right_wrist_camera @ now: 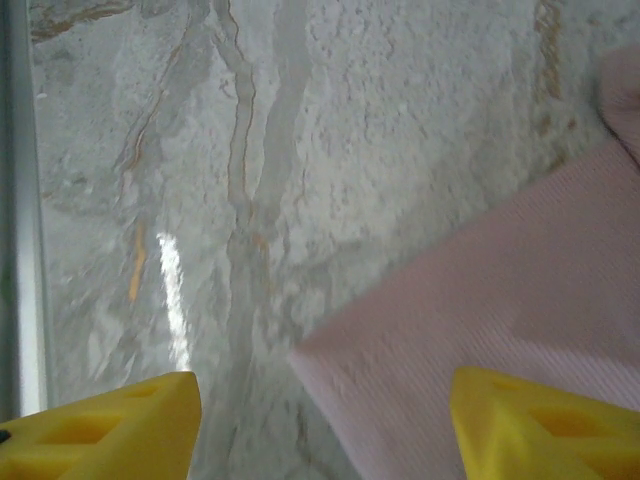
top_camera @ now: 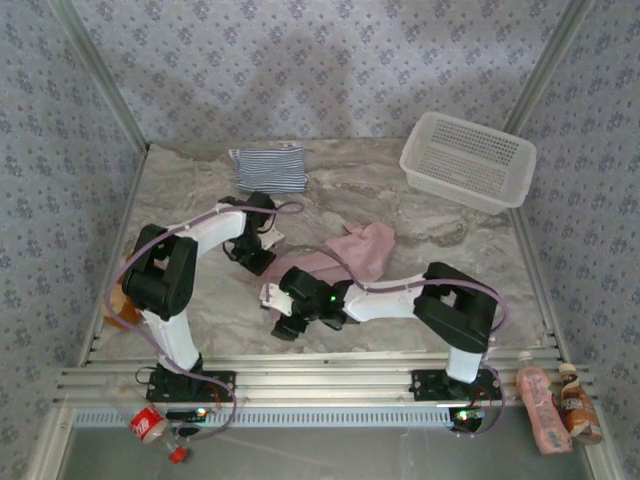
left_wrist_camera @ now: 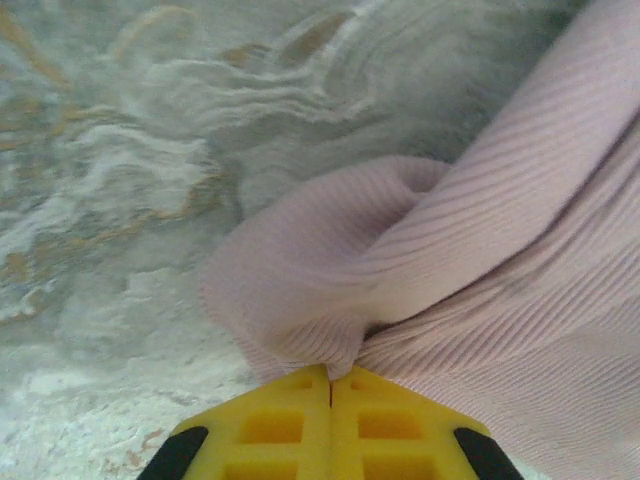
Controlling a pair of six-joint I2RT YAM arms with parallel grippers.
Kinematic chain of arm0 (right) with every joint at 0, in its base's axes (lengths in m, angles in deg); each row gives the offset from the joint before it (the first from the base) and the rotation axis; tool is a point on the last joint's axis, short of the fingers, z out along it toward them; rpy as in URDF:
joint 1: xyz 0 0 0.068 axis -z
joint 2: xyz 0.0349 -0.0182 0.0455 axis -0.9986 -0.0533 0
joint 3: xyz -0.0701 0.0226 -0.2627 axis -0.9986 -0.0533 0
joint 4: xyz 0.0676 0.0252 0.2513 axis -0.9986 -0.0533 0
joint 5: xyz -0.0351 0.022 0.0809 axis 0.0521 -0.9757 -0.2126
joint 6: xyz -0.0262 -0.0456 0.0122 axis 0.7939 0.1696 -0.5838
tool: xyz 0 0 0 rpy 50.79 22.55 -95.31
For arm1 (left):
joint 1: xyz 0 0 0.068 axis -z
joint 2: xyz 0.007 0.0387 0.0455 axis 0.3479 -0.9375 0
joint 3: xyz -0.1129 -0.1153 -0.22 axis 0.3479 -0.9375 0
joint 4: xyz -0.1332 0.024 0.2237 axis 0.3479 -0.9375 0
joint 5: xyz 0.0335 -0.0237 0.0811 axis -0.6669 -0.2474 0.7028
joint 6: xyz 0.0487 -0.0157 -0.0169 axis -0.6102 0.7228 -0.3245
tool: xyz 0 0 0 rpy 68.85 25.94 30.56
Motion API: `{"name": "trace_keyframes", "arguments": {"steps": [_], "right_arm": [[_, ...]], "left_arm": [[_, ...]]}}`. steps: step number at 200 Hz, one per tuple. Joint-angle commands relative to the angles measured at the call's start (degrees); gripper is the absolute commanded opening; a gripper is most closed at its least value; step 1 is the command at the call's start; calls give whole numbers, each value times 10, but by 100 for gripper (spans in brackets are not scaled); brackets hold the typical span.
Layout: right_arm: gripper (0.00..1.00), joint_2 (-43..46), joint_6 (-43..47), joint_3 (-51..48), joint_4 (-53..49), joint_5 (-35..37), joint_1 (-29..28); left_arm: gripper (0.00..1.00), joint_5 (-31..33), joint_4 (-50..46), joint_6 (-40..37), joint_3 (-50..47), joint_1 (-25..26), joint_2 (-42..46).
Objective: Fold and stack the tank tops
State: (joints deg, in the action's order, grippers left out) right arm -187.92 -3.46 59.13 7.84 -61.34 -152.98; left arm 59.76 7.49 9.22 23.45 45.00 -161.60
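Left fingers (left_wrist_camera: 312, 400) clenched on a fold of the pink top (left_wrist_camera: 480, 250); right fingers (right_wrist_camera: 130, 420) spread apart over the table (right_wrist_camera: 250, 150) beside its corner; striped top (top_camera: 270, 168) lies apart

Tabletop (top_camera: 470, 250): basket (top_camera: 468, 160) blocks the 1 o'clock corner; striped tank top (top_camera: 270, 168) lies at 11 o'clock, a bare lane between them at 12. The pink tank top (top_camera: 358, 250), left arm (top_camera: 205, 232) and right arm (top_camera: 385, 300) crowd the centre. Open marble at 3 o'clock beyond the right arm. Patterned walls (top_camera: 320, 60) close three sides.
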Motion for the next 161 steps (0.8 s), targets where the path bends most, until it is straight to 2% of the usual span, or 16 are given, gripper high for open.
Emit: {"name": "trace_keyframes", "arguments": {"steps": [1,24,43,70,77,142,161], "right_arm": [[67,-38,39,29,3,19,-6],[56,-75,49,50,-30,49,-4],[33,-80,42,47,-52,58,7],[6,-37,29,27,-87,66,19],[1,-16,29,21,-100,71,20],[0,236,12,-35,-180,171,70],[0,299,38,-28,-199,194,94]], "left_arm": [[0,-29,-38,34,22,-19,25],[0,-67,-52,63,27,-46,50],[0,-104,-58,81,31,-66,73],[0,-148,-76,117,44,-91,101],[0,-155,-82,126,50,-96,109],[0,-213,-85,233,109,-115,195],[0,-244,-77,283,138,-115,203]]}}
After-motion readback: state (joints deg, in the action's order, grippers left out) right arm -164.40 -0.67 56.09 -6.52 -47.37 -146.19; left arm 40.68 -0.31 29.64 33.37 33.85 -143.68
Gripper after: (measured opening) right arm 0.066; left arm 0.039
